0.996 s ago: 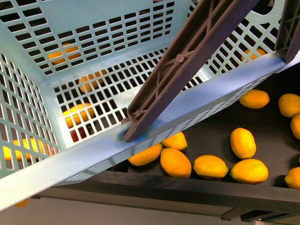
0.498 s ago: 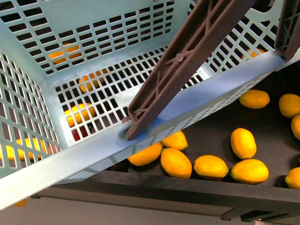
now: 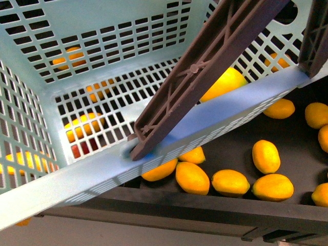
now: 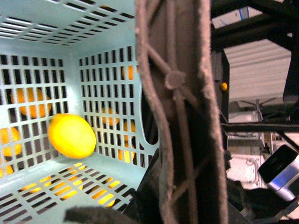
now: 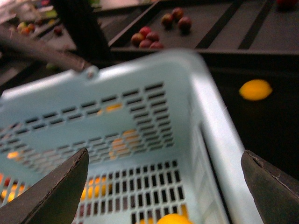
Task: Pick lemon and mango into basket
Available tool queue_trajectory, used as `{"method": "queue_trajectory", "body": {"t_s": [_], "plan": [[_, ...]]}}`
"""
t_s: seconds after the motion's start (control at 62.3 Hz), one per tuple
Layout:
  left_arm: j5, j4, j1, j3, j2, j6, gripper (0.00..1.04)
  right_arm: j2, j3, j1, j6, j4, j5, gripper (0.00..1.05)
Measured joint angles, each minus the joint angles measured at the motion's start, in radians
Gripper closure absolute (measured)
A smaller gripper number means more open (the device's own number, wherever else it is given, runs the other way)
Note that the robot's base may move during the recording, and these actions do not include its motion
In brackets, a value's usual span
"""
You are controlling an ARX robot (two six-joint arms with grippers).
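Observation:
A light blue slatted basket [image 3: 77, 182] fills the front view, held above a dark tray of yellow fruit. Its brown handle [image 3: 205, 72] crosses it. A bright yellow lemon [image 3: 223, 83] is inside the basket, partly behind the handle; it also shows in the left wrist view [image 4: 72, 136] and at the edge of the right wrist view [image 5: 173, 219]. My left gripper is shut on the basket handle [image 4: 180, 116], its fingers hidden. My right gripper [image 5: 163, 186] is open over the basket [image 5: 140, 126], empty. Orange-yellow mangoes [image 3: 192, 177] lie in the tray below.
Several more yellow fruits [image 3: 265, 156] lie on the dark tray [image 3: 230, 133], others show through the basket slats [image 3: 82, 125]. In the right wrist view one yellow fruit [image 5: 255, 89] lies on a dark tray, and red fruits [image 5: 147, 38] lie in a farther tray.
A lemon has appeared inside the basket near the handle; one second ago it was not there. The basket has shifted slightly.

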Motion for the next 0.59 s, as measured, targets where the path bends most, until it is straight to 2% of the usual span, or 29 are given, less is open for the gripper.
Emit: {"method": "queue_trajectory", "body": {"t_s": [0.08, 0.145, 0.289, 0.353, 0.385, 0.45, 0.514, 0.594], "plan": [[0.000, 0.000, -0.001, 0.000, 0.000, -0.002, 1.00, -0.004, -0.001, -0.045, 0.066, 0.095, 0.121, 0.09], [-0.011, 0.000, 0.000, 0.000, 0.000, 0.002, 1.00, -0.020, -0.013, -0.094, 0.121, 0.117, 0.257, 0.09], [-0.016, 0.000, 0.003, 0.000, 0.000, 0.003, 1.00, -0.058, -0.109, -0.159, 0.151, 0.143, 0.494, 0.09], [0.001, 0.000, -0.001, 0.000, 0.000, -0.001, 1.00, -0.058, -0.130, -0.162, 0.152, 0.144, 0.502, 0.09], [0.003, 0.000, -0.002, 0.000, 0.000, 0.000, 1.00, -0.059, -0.139, -0.169, 0.121, 0.165, 0.451, 0.12], [0.004, 0.000, -0.003, 0.000, 0.000, -0.002, 1.00, -0.084, -0.188, -0.185, 0.002, 0.232, 0.298, 0.23], [-0.002, 0.000, -0.002, 0.000, 0.000, -0.001, 1.00, -0.124, -0.246, -0.191, -0.077, 0.256, 0.247, 0.34], [-0.015, 0.000, -0.001, 0.000, 0.000, 0.001, 1.00, -0.173, -0.311, -0.199, -0.132, 0.274, 0.235, 0.46]]}}
